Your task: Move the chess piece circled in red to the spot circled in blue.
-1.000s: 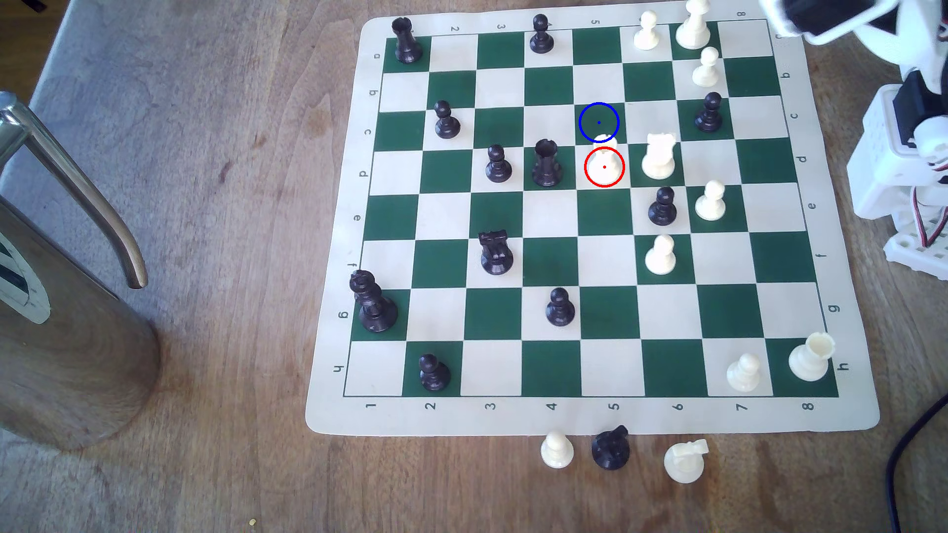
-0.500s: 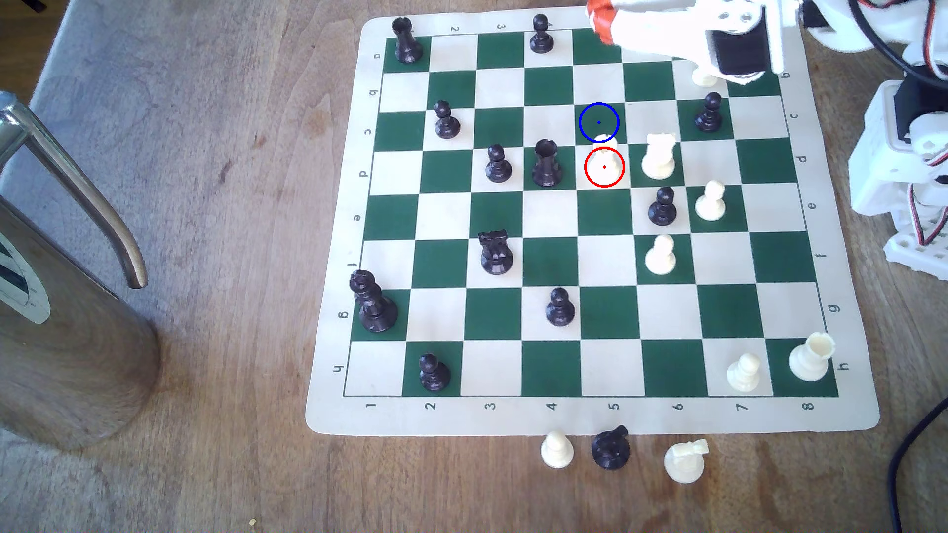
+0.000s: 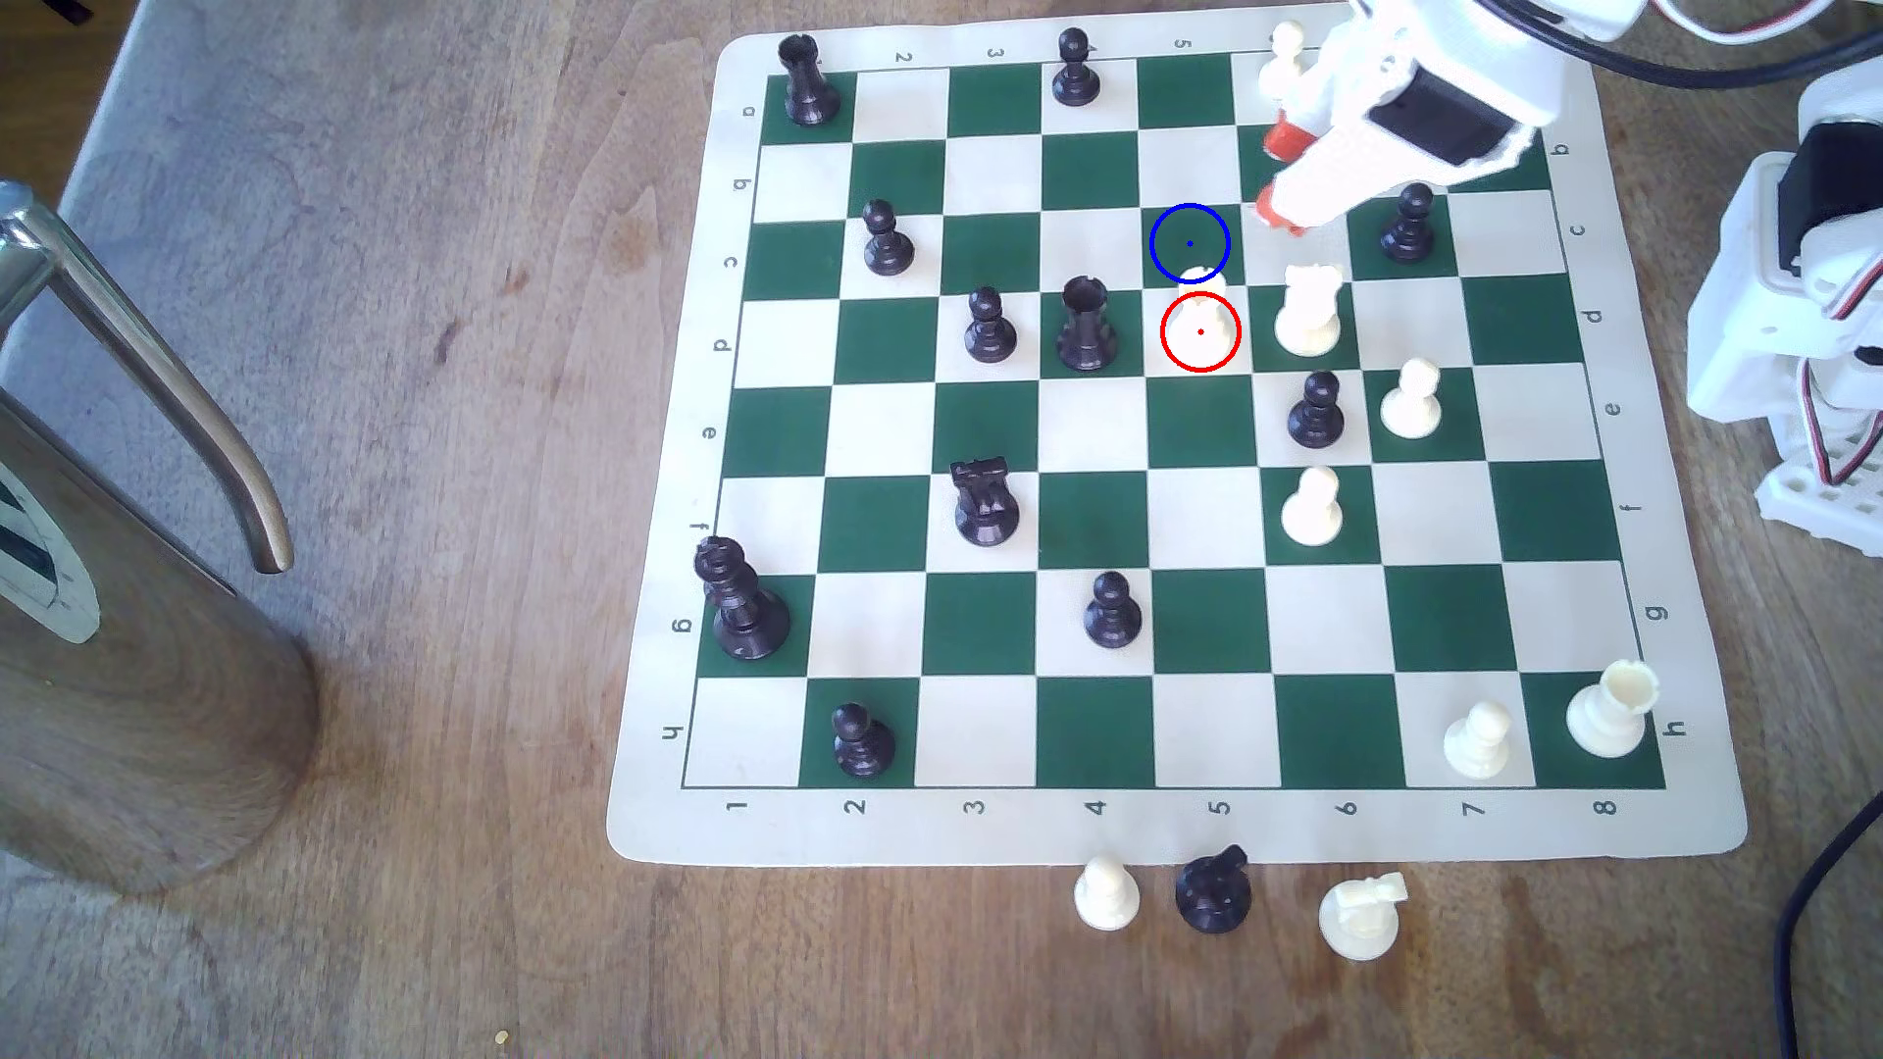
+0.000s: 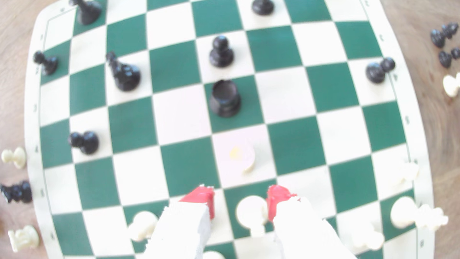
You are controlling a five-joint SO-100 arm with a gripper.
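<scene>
Red-tipped gripper (image 3: 1276, 175) agape above board (image 3: 1671, 804); clear of chess piece (image 3: 1200, 324).

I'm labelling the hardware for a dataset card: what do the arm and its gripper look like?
The arm is built from white, rough-textured plastic parts, with a black block set into the wrist section. The gripper has two white fingers capped with red-orange tips. Black cable and thin red-and-white wires run along the arm and the white base at the exterior view's right.
</scene>
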